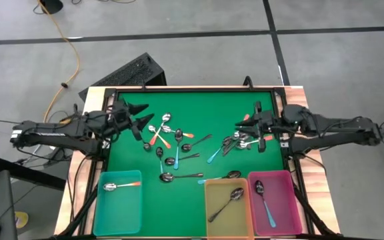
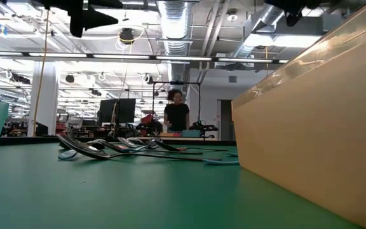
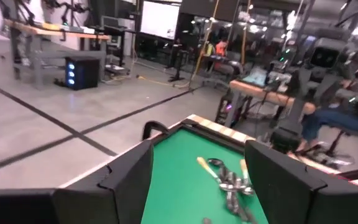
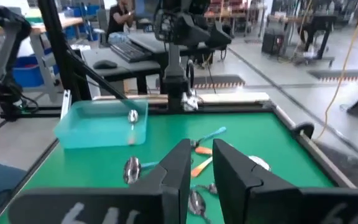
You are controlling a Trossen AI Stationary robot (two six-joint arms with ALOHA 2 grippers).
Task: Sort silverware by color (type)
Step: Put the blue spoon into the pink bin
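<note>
The silverware lies on the green mat in two loose groups: one left of centre, with orange-red, light blue and dark handles, and a tangled pile toward the right. My left gripper hovers open above the mat's left part, pointing level toward the right. In the left wrist view it has nothing between its wide-spread fingers. My right gripper hovers over the right pile, pointing left. In its own wrist view it shows a narrow gap that holds nothing.
Three bins stand along the near edge: a teal bin holding an orange-handled spoon, a yellow bin with a dark spoon, and a pink bin with a blue-handled spoon. A black rail frames the mat. A person stands far behind the table.
</note>
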